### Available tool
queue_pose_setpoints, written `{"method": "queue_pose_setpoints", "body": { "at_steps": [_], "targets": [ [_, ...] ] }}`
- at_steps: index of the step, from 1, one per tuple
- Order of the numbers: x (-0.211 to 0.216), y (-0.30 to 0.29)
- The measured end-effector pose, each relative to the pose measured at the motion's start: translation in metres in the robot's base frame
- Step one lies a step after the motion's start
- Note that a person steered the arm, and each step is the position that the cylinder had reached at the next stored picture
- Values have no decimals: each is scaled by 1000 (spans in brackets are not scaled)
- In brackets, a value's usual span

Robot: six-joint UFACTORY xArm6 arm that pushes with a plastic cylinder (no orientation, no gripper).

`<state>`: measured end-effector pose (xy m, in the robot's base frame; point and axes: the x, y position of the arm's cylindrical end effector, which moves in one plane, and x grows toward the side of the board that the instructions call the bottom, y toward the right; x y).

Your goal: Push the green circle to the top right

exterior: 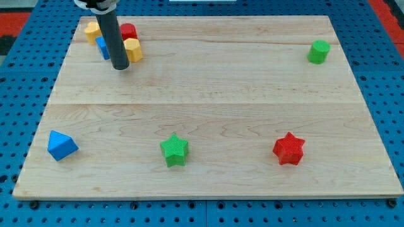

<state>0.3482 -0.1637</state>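
Item: green circle (pixel 319 52), sitting near the table's (pixel 208 94) top-right corner, well apart to the view's right of my tip (pixel 120 65). No jaws are showing; the arm is ending in a plain rod. Tip is resting among a yellow block (pixel 133 50), red block (pixel 129 31) and blue block (pixel 101 46). Handling, judged: light, rigid, sliding easily; round side likely deflecting, so push through its centre.

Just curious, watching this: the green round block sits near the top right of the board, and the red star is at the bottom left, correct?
Not quite. The camera view shows the red star at the view's bottom right; the blue block sits bottom left. The green circle is indeed near the top right.
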Motion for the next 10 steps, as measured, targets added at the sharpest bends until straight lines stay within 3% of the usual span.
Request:
{"method": "queue_pose_setpoints", "body": {
  "at_steps": [4,6,7,8,10],
  "targets": [
    [7,0],
    [31,17],
    [45,83],
    [40,220],
    [9,427]
  ]
}}
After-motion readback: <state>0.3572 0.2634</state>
